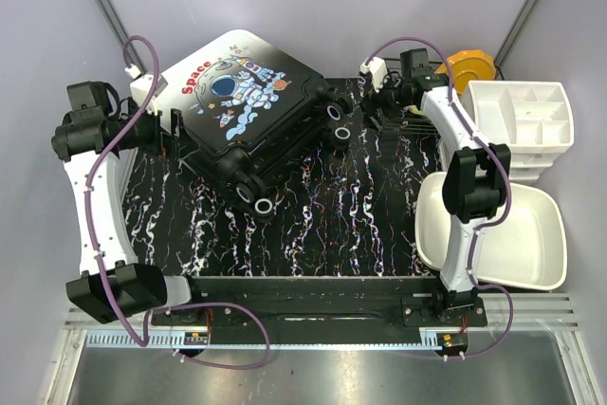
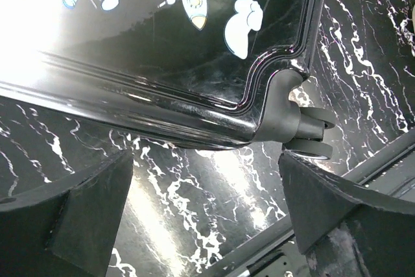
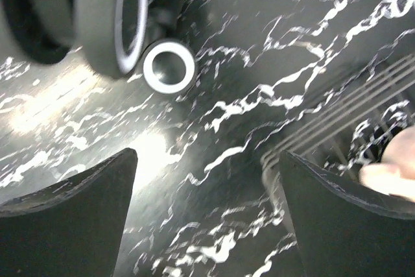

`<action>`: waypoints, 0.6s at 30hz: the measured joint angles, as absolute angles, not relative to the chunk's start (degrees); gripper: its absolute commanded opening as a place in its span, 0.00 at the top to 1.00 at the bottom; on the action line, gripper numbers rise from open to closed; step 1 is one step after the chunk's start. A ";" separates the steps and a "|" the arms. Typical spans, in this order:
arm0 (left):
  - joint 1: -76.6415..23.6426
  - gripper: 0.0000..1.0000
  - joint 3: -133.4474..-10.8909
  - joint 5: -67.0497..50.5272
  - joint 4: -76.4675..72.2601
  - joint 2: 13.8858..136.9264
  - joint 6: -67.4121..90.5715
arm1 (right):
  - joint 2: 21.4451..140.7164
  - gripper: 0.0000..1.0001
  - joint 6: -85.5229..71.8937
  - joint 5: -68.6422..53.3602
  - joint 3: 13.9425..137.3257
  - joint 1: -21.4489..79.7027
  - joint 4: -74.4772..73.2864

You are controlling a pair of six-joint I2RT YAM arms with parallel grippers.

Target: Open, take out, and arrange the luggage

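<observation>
The luggage [image 1: 248, 106] lies closed on the black marbled table [image 1: 322, 234] at the back left, astronaut print up, wheels [image 1: 339, 113] towards the right and front. My left gripper [image 1: 174, 136] is open and empty at its left edge. In the left wrist view the glossy shell [image 2: 194, 63] and one corner wheel [image 2: 310, 135] lie just beyond the gripper [image 2: 206, 215]. My right gripper [image 1: 377, 106] is open and empty just right of the wheels. In the right wrist view the wheels [image 3: 168, 66] show up left of the gripper [image 3: 206, 215].
A white drawer organiser [image 1: 526, 116] stands at the back right, with a white basin [image 1: 531, 234] in front of it. An orange plate [image 1: 471, 65] sits at the back. A wire rack [image 1: 410, 122] lies right of my right gripper and shows in the right wrist view [image 3: 350, 111].
</observation>
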State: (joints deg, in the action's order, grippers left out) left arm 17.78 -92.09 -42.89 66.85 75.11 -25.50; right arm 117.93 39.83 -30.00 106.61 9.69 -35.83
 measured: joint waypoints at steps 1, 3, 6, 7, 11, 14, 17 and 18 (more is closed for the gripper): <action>17.89 0.01 -91.37 -42.98 66.30 75.02 -24.47 | 117.60 0.00 40.27 -29.41 107.81 9.69 -39.77; 18.00 0.01 -89.30 -42.98 65.04 74.72 -22.39 | 116.77 0.00 40.47 -28.91 109.71 9.69 -45.82; 18.02 0.01 -86.06 -42.89 63.11 74.59 -19.05 | 116.29 0.00 38.92 -28.34 114.43 10.04 -52.49; 18.13 0.01 -85.19 -42.94 62.50 74.59 -18.06 | 116.33 0.00 38.02 -27.88 116.79 10.31 -54.30; 18.94 0.01 -82.08 -43.07 60.75 74.54 -14.44 | 119.11 0.00 33.98 -26.79 131.41 13.02 -61.10; 19.49 0.01 -80.16 -43.07 58.63 73.45 -11.77 | 123.22 0.00 31.55 -25.67 143.20 16.84 -64.51; 19.84 0.01 -79.20 -43.11 57.21 71.85 -9.54 | 127.17 0.00 30.94 -23.05 150.10 20.75 -66.70; 20.01 0.01 -79.00 -43.13 56.75 71.29 -8.69 | 128.31 0.00 30.89 -22.13 150.89 21.91 -67.20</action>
